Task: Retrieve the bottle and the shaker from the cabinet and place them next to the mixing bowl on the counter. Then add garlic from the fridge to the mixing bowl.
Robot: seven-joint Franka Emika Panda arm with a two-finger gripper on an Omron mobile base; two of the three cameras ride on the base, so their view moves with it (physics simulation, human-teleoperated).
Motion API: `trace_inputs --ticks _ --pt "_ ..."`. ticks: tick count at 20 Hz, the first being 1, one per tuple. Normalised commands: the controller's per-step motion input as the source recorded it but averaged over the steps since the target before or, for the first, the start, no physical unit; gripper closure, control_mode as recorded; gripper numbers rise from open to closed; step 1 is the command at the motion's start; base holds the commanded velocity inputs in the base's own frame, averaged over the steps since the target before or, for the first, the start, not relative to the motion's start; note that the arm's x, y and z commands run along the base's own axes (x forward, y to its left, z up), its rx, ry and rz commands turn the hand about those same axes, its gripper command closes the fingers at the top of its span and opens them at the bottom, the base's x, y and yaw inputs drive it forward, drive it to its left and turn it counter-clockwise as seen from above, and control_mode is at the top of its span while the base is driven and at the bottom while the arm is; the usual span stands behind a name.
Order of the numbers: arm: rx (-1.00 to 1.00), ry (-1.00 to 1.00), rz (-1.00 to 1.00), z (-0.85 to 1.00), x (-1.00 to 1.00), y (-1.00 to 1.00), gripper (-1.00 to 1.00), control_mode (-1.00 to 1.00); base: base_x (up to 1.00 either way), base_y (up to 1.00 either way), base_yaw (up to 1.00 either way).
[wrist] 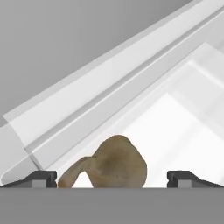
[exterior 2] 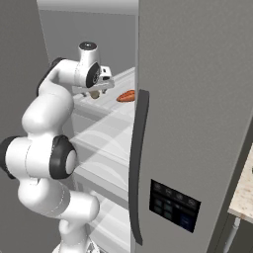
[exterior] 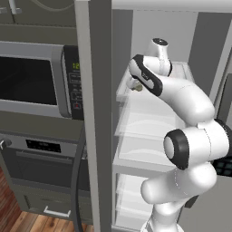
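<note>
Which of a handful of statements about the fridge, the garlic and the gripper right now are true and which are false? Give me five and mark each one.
1. The fridge door is shut. False: it stands open, and the arm reaches inside.
2. The garlic lies between the open fingertips. True.
3. The gripper has closed on the garlic. False: its jaws stand wide, clear of it on both sides.
4. An orange-red item lies on the same shelf, farther in. True.
5. The microwave hangs to the right of the fridge. False: it is to the left.
</note>
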Motion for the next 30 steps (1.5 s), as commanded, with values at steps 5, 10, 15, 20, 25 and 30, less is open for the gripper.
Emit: trace_inputs --ticks 5,10,15,20,25,30 --pt "0.0 0.02 0.0 -0.08 0.0 0.0 -1.0 -1.0 0.0 0.0 0.0" --pt "0.0 0.0 0.0 -0.13 0.01 0.0 -1.0 -1.0 0.0 0.0 0.0" --pt "0.0 0.0 0.0 -0.01 0.11 0.0 -1.0 -1.0 0.0 0.0 0.0" --pt "0.0 0.0 0.0 0.0 0.09 0.0 -1.0 -1.0 0.0 0.0 0.0" --pt "0.0 0.0 0.0 0.0 0.0 0.0 -1.0 -1.0 0.0 0.0 0.0" --pt "0.0 0.0 0.0 0.0 0.0 0.0 1.0 -1.0 0.0 0.0 0.0"
